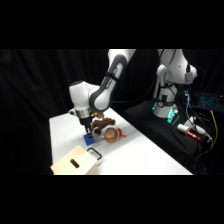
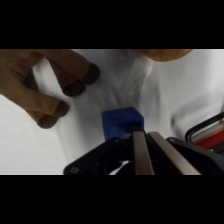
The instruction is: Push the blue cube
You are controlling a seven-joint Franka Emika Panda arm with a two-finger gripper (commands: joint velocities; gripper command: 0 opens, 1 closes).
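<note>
Gripper (image 2: 142, 150) fingers pressed together, tips touching the blue cube (image 2: 121, 123).
One white smooth table (image 1: 135, 155); one tan wooden box (image 1: 75, 162) near-left; one brown plush toy (image 2: 45, 82); one small solid cube at the table's middle.

no readable text, labels or numbers anywhere
</note>
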